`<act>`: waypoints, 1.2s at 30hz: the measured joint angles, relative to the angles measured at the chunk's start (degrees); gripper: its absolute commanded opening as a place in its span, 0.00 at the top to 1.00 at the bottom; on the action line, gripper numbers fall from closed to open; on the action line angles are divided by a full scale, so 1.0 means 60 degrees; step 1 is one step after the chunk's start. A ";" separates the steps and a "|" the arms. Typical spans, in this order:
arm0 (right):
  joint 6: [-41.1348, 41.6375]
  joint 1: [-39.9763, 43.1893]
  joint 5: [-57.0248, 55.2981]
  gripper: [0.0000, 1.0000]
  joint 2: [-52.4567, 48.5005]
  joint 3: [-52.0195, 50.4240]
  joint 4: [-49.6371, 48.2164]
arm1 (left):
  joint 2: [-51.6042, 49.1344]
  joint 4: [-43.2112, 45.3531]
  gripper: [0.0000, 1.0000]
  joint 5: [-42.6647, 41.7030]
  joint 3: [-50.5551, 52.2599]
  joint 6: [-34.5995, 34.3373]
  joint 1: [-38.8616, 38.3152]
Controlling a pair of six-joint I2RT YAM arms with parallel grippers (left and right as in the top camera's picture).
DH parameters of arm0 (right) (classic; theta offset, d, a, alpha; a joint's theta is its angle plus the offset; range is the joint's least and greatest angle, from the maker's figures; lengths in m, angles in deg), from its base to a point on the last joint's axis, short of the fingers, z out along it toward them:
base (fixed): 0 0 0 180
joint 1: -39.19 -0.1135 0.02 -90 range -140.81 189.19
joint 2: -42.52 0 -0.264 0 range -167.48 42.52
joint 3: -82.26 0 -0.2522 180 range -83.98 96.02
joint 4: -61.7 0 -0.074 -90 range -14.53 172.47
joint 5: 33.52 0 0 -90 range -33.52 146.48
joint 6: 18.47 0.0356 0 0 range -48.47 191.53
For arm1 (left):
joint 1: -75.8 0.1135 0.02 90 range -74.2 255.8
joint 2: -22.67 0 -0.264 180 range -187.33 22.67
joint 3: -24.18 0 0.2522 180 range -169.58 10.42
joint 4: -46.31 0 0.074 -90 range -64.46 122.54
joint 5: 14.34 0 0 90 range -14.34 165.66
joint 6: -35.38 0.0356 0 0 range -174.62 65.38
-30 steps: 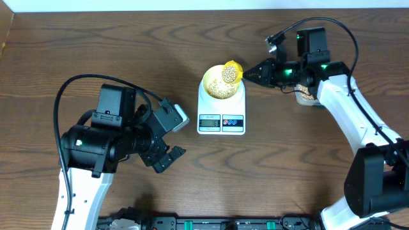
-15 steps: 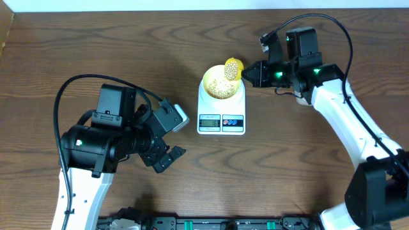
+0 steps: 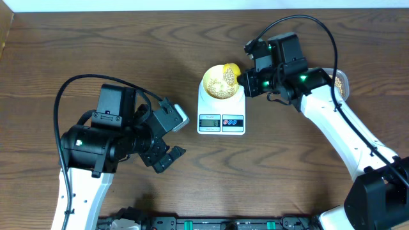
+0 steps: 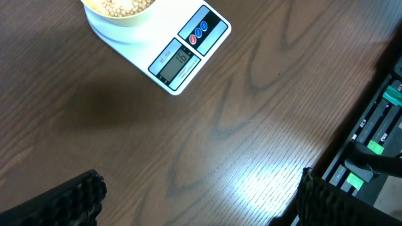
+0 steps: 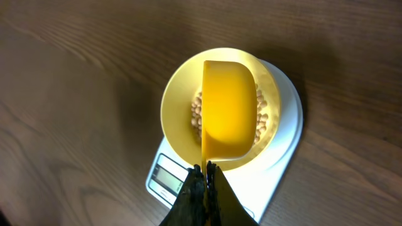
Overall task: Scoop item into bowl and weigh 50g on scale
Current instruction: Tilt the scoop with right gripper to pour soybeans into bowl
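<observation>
Yellow scoop (image 5: 229, 110) is tipped over the pale-yellow bowl (image 5: 171, 122), soybeans still in it. The right gripper (image 5: 206, 179) has its jaws pinched shut on the scoop's thin handle. Soybeans (image 5: 262, 119) lie in the bowl, peeking out on either side of the scoop. The bowl stands on the round platform of the white scale (image 3: 221, 118), mid-table. This reads as the pouring step. The left gripper (image 3: 167, 157) hangs over the wooden table (image 3: 96, 57) at the near left, jaws spread wide, holding nothing. The display (image 4: 178, 61) is lit, and its digits read about 16. Next, I'd say: lift the scoop clear and check the reading against fifty grams. If it's short, go back to the tub (image 3: 340, 82) at the far right.
</observation>
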 measured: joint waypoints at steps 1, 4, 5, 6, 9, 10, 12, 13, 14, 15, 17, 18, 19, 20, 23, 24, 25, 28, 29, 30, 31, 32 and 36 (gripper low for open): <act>-0.0117 -0.0036 -0.0095 0.99 0.0004 0.0000 0.0044 | 0.0000 0.0000 0.01 0.0000 0.0000 0.0000 0.0000; -0.0404 -0.0142 -0.0353 0.99 0.0011 0.0000 0.0113 | 0.0000 0.0000 0.01 0.0000 0.0000 0.0000 0.0000; -0.0466 -0.0171 -0.0419 0.99 0.0011 0.0000 0.0117 | 0.0000 0.0000 0.01 0.0000 0.0000 0.0000 0.0000; -0.0543 -0.0200 -0.0484 0.99 0.0018 0.0000 0.0113 | 0.0000 0.0000 0.01 0.0000 0.0000 0.0000 0.0000; -0.0754 -0.0251 -0.0612 0.99 0.0066 0.0000 0.0117 | 0.0000 0.0000 0.01 0.0000 0.0000 0.0000 0.0000; -0.0783 -0.0255 -0.0645 0.99 0.0084 0.0000 0.0113 | -0.0004 0.0000 0.01 0.0000 0.0000 0.0000 0.0000; -0.0831 -0.0255 -0.0696 0.99 0.0117 0.0000 0.0113 | 0.0000 0.0000 0.01 0.0000 0.0000 0.0000 0.0000; -0.0856 -0.0255 -0.0703 0.99 0.0120 0.0000 0.0113 | 0.0000 0.0000 0.01 0.0000 0.0000 0.0000 0.0000; -0.0863 -0.0255 -0.0703 0.99 0.0127 0.0000 0.0113 | 0.0000 0.0000 0.01 0.0000 0.0000 0.0000 0.0000; -0.0867 -0.0255 -0.0710 0.99 0.0127 0.0000 0.0113 | 0.0000 0.0000 0.01 0.0000 0.0000 0.0000 0.0000; -0.0896 -0.0255 -0.0725 0.99 0.0127 0.0000 0.0113 | 0.0000 0.0000 0.01 0.0000 0.0000 0.0000 0.0000; -0.0896 -0.0255 -0.0725 0.99 0.0127 0.0000 0.0113 | 0.0000 0.0000 0.01 0.0000 0.0000 0.0000 0.0000; -0.0900 -0.0255 -0.0725 0.99 0.0127 0.0000 0.0113 | 0.0000 0.0000 0.01 0.0000 0.0000 0.0000 0.0000; -0.0922 -0.0255 -0.0725 0.99 0.0127 0.0000 0.0113 | 0.0000 0.0000 0.01 0.0000 0.0000 0.0000 0.0000; -0.0984 -0.0255 -0.0732 0.99 0.0127 0.0000 0.0113 | 0.0000 0.0000 0.01 0.0000 0.0000 0.0000 0.0000; -0.1005 -0.0255 -0.0758 0.99 0.0127 0.0000 0.0117 | 0.0000 0.0000 0.01 0.0000 0.0000 0.0000 0.0000; -0.1020 -0.0255 -0.0801 0.99 0.0127 0.0000 0.0117 | 0.0000 0.0000 0.01 0.0000 0.0000 0.0000 0.0000; -0.1067 -0.0255 -0.0965 0.99 0.0127 0.0000 0.0120 | 0.0000 0.0000 0.01 0.0000 0.0000 0.0000 0.0000; -0.1082 -0.0255 -0.1016 0.99 0.0127 0.0000 0.0127 | 0.0000 0.0000 0.01 0.0000 0.0000 0.0000 0.0000; -0.1093 -0.0255 -0.1045 0.99 0.0127 0.0000 0.0135 | 0.0000 0.0000 0.01 0.0000 0.0000 0.0000 0.0000; -0.1115 -0.0255 -0.1075 0.99 0.0127 0.0000 0.0135 | 0.0000 0.0000 0.01 0.0000 0.0000 0.0000 0.0000; -0.1122 -0.0255 -0.1093 0.99 0.0131 0.0000 0.0135 | 0.0000 0.0000 0.01 0.0000 0.0000 0.0000 0.0000; -0.1191 -0.0291 -0.1169 0.99 0.0168 0.0000 0.0138 | 0.0000 0.0000 0.01 0.0000 0.0000 0.0000 0.0000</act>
